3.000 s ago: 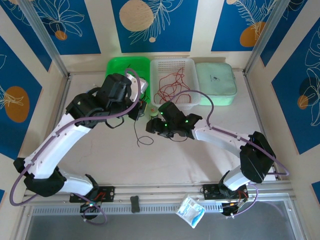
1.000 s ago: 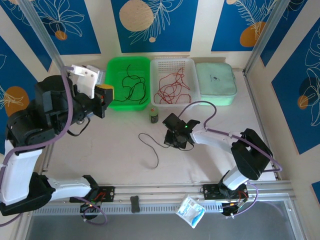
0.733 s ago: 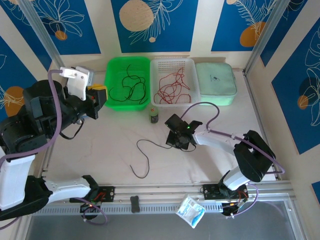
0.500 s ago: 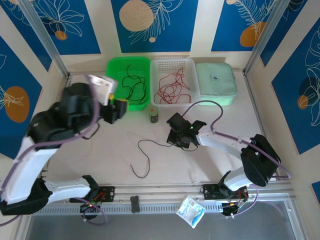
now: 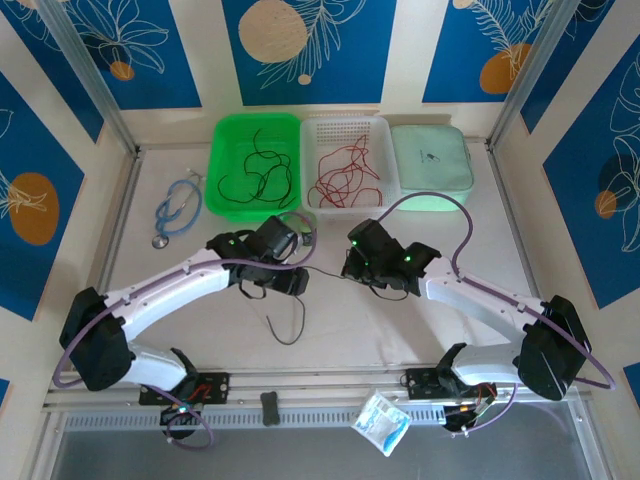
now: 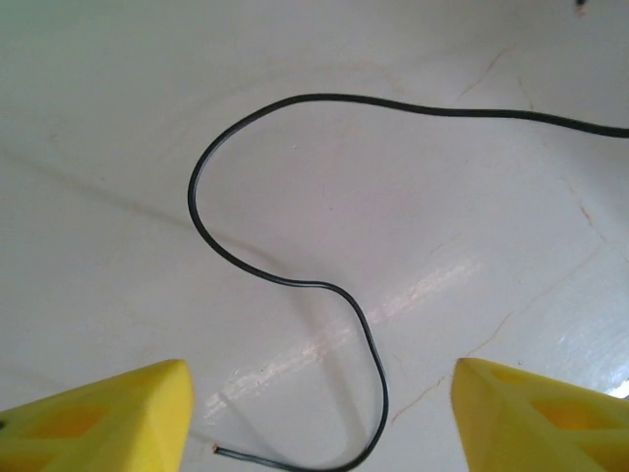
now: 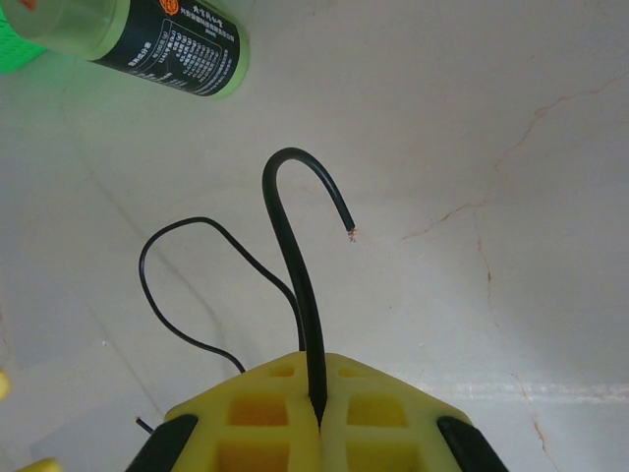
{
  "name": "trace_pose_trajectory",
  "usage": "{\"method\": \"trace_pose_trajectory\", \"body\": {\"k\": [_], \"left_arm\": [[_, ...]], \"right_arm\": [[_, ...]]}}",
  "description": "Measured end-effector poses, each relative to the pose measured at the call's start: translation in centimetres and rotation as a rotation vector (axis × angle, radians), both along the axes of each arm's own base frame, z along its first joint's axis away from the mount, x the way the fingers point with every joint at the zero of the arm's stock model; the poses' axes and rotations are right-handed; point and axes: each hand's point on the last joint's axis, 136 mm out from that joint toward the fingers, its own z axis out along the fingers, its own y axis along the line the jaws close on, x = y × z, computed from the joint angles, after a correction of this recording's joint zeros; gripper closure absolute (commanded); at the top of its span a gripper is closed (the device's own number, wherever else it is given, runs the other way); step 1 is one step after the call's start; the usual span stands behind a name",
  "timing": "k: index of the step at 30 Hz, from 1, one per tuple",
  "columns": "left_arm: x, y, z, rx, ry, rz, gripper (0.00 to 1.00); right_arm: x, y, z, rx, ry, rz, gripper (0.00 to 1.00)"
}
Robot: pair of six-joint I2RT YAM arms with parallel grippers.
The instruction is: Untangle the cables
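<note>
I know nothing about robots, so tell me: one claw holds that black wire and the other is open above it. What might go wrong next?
1. The right gripper pinches the black cable near its bare tip; a tug might pull it free.
2. The cable lies flat on the table under the open left gripper; closing could miss it or scrape the table.
3. The bottle sits close by and might get knocked.

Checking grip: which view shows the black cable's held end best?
Right wrist: the black cable sits pinched in the shut right gripper, tip curling free. Left wrist shows its loop on the table; top, a thin line.
</note>
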Motion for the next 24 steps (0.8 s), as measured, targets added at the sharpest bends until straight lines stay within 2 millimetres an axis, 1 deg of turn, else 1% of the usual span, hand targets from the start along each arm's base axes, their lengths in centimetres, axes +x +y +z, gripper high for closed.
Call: {"method": "trace_pose_trajectory", "body": {"k": [2, 7, 10, 12, 16, 19, 22, 24], "left_arm": [[-0.2, -0.1, -1.2, -0.008, 0.02, 0.014, 0.23], [-0.1, -0.7, -4.6, -0.006, 0.06, 0.039, 0.23], [-0.1, -0.8, -6.6, 0.018, 0.086, 0.052, 0.24], [0.0, -0.7, -7.8, 0.039, 0.096, 0.057, 0.26], [0.5, -0.7, -9.1, 0.06, 0.086, 0.07, 0.39], [1.3, -0.9, -9.7, 0.067, 0.062, 0.078, 0.52], [2.2, -0.6, -9.8, 0.087, 0.021, 0.098, 0.65], [2.7, -0.1, -9.8, 0.114, -0.011, 0.116, 0.74]], "right_arm": [[0.0, 0.0, 0.0, -0.001, -0.002, -0.001, 1.0], [0.0, -0.1, 0.2, 0.002, -0.004, -0.001, 1.0], [-0.1, -0.3, 0.7, 0.013, -0.015, -0.005, 1.0], [-0.1, -0.5, 1.3, 0.022, -0.024, -0.01, 1.0], [0.0, -1.0, 2.5, 0.048, -0.048, -0.022, 1.0], [0.0, -1.2, 3.3, 0.066, -0.065, -0.029, 1.0], [-0.1, -1.6, 3.9, 0.076, -0.075, -0.034, 1.0], [-0.3, -2.1, 4.3, 0.079, -0.08, -0.04, 1.0]]}}
